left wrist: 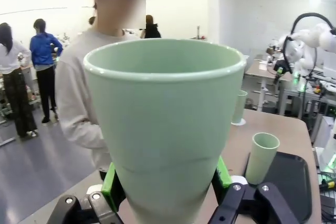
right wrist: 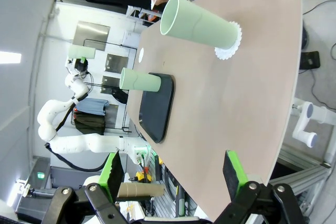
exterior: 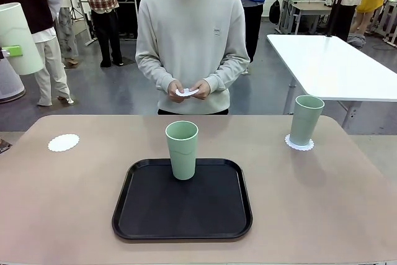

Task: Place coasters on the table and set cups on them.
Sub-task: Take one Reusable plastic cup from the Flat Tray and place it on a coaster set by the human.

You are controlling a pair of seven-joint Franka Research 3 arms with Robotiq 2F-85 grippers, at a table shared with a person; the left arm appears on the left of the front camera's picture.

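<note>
Right, the held cup [left wrist: 163, 119] is up in the air toward the table's left edge, clamped between the left gripper's [left wrist: 167, 179] green pads low on its tapered wall, mouth up. Below, the left coaster [exterior: 64, 143] lies bare near the far left corner of the table [exterior: 347, 215], and that looks like the landing spot. Near the far right corner the right cup [exterior: 306, 119] stands on the right coaster [exterior: 299, 145], with the scalloped rim peeping out around its base, so that pair looks done. The tray cup [exterior: 182, 150] waits upright at the far edge of the tray [exterior: 180, 221], which sits mid-table toward the near edge. The third coaster [exterior: 187, 92] is off the table, in the person's hands [exterior: 201, 88] beyond the far edge. The right gripper [right wrist: 173, 174] hangs wide and empty, well apart from every cup. Now the dangers: that coaster looks like thin paper, so a cup coming down with any sideways drift could shove or crumple it, or land half off it. The taper gives the pads little to bite, so the cup might slide or tilt on the way down. Let go too high and a tall tumbler could topple. And the tray cup has no coaster laid yet, so an arm going early could meet the person's hand.
</note>
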